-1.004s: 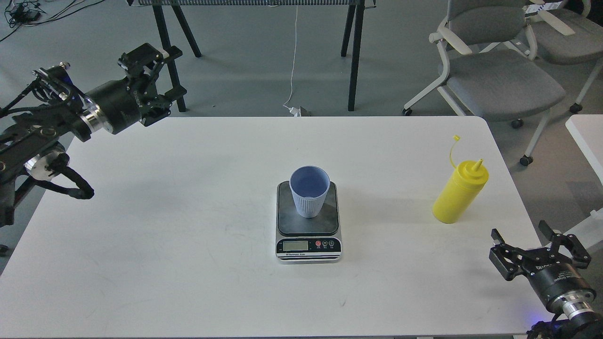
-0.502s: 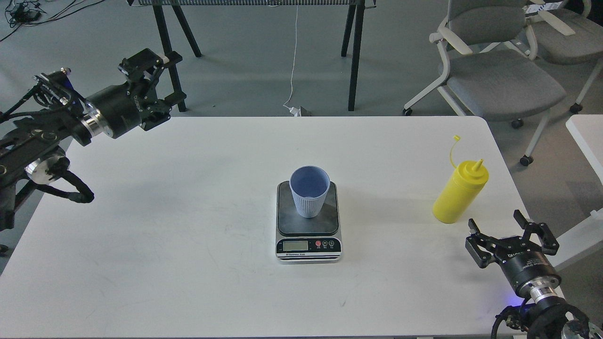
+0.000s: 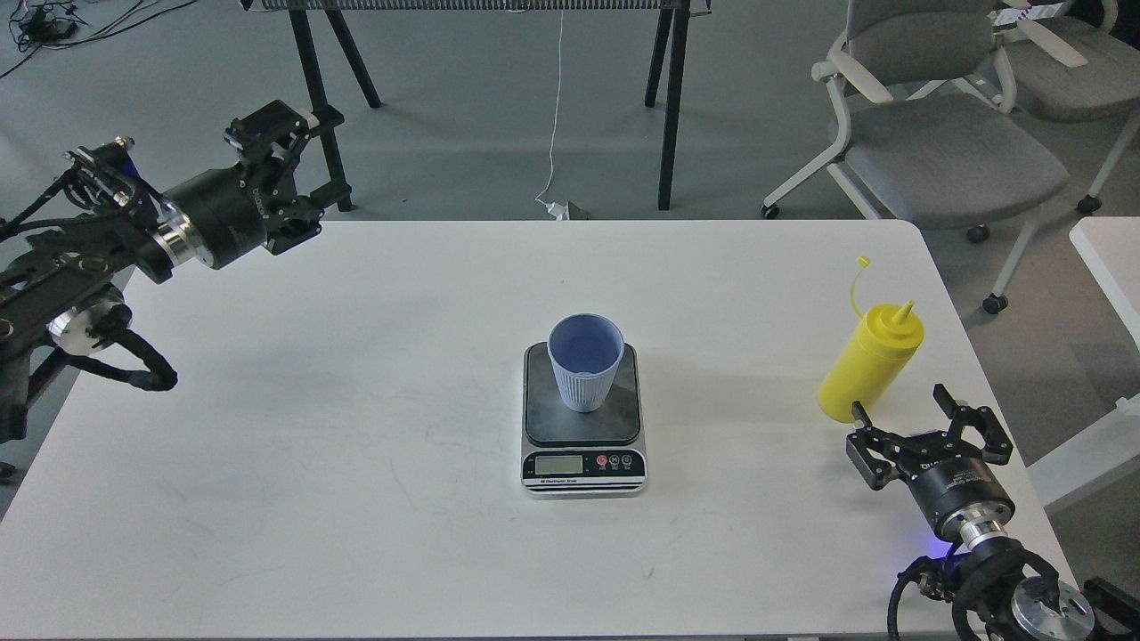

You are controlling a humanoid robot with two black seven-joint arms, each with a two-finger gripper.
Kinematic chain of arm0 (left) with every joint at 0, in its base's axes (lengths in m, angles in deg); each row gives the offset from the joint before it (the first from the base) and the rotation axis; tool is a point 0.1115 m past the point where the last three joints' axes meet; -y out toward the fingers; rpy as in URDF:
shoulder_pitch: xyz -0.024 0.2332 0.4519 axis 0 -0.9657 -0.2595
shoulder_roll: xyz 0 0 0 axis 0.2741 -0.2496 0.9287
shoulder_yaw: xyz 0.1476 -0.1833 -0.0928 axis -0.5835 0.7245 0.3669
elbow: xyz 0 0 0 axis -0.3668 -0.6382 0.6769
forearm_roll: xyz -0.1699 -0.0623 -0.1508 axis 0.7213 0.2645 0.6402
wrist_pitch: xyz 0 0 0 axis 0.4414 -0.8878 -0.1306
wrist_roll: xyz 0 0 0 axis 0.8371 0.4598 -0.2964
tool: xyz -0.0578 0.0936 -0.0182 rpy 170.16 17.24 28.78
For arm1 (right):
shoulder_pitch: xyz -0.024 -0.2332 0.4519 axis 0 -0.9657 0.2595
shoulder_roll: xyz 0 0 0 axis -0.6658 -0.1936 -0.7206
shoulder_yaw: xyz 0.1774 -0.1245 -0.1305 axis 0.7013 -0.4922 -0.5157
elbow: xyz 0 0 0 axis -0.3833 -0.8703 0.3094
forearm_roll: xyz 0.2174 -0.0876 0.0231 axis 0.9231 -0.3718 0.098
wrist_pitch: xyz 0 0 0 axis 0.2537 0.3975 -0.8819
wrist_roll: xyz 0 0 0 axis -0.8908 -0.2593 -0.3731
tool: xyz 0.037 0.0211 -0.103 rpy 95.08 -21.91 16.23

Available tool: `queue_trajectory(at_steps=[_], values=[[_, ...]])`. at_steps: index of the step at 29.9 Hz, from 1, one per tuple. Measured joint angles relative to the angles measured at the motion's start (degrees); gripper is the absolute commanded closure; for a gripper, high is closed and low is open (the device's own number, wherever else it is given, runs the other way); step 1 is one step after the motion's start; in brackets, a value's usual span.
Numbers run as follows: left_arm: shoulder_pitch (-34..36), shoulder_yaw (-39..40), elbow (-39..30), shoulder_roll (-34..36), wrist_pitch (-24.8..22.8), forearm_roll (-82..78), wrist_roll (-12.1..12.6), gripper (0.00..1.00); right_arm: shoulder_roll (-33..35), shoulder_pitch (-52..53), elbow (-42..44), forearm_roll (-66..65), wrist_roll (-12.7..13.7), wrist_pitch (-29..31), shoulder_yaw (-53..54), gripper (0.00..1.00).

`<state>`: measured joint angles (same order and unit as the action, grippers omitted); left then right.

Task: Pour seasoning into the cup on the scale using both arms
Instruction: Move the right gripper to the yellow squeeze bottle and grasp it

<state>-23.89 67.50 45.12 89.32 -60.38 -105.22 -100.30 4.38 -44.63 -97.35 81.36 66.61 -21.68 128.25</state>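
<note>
Standing upright near the right edge of the white table (image 3: 356, 401), the yellow seasoning bottle (image 3: 867, 369) has its long axis close to vertical, leaning slightly right in this view, cone nozzle on top and the thin cap strap curling up to its left. The right gripper (image 3: 926, 423) sits just beside it, toward the robot and a little to the right, with its two fingers spread wide and nothing between them; the left finger's tip appears close to the bottle's base, though contact cannot be confirmed. So the bottle lies ahead and slightly left of that claw's opening, and the right arm is by far the nearer one. The left gripper (image 3: 298, 147) hovers over the table's far left corner, well apart from everything; its fingers look parted and hold nothing. The light-blue cup (image 3: 585, 361) stands upright on the dark plate of the scale (image 3: 583, 463) at the table's centre, well apart from both bottle and grippers. My judgement is that the grasp has not yet happened, and the next move needs the right claw to advance and shift left to straddle the bottle's body.
</note>
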Motion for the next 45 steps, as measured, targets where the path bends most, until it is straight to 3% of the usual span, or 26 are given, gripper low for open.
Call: queue_trajectory(at_steps=[19, 36, 45], values=[[-0.7, 0.1, 0.0, 0.0, 0.0, 0.1, 0.0, 0.01, -5.1, 4.3, 6.0, -3.9, -0.1, 0.0, -0.7, 0.01], [-1.5, 0.1, 0.0, -0.1, 0.0, 0.0, 0.0, 0.01, -5.5, 9.0, 9.0, -4.1, -0.6, 0.0, -1.3, 0.01], [-1.9, 0.1, 0.0, -0.1, 0.0, 0.0, 0.0, 0.01, -5.9, 10.4, 11.4, -4.2, -0.7, 0.0, -2.1, 0.08]])
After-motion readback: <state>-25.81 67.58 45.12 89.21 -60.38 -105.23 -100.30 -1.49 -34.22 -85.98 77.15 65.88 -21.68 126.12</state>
